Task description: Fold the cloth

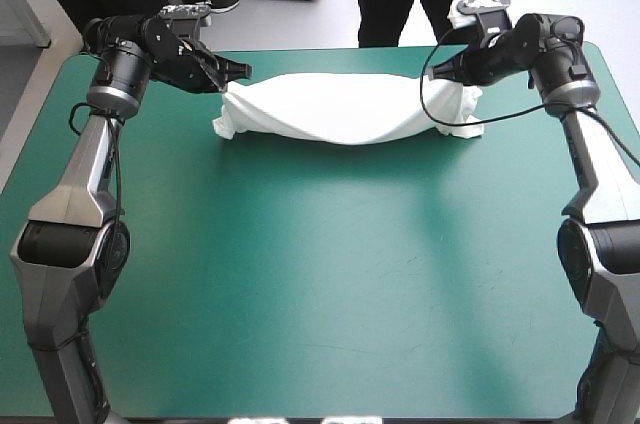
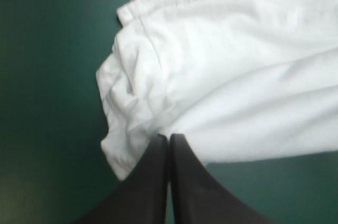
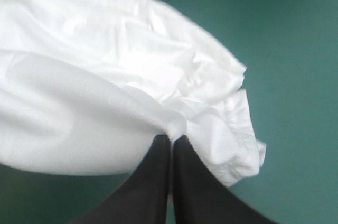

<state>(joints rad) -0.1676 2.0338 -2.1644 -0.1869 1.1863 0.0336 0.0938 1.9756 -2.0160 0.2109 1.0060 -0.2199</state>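
Note:
The white T-shirt [image 1: 345, 109] hangs stretched between my two grippers over the far half of the teal-green table, sagging in the middle. At its left end my left gripper [image 1: 240, 71] is shut on the T-shirt; in the left wrist view the black fingers [image 2: 168, 138] meet on the cloth [image 2: 237, 71], with a bunched sleeve drooping beside them. At the right end my right gripper [image 1: 445, 69] is shut on the T-shirt too. The right wrist view shows that gripper [image 3: 171, 138] pinching a gathered fold of cloth [image 3: 95, 92], a hemmed corner hanging past it.
Teal-green table cover [image 1: 320, 274] stretches bare from the shirt toward the near edge. The far edge of the table [image 1: 330, 49] runs just behind the shirt.

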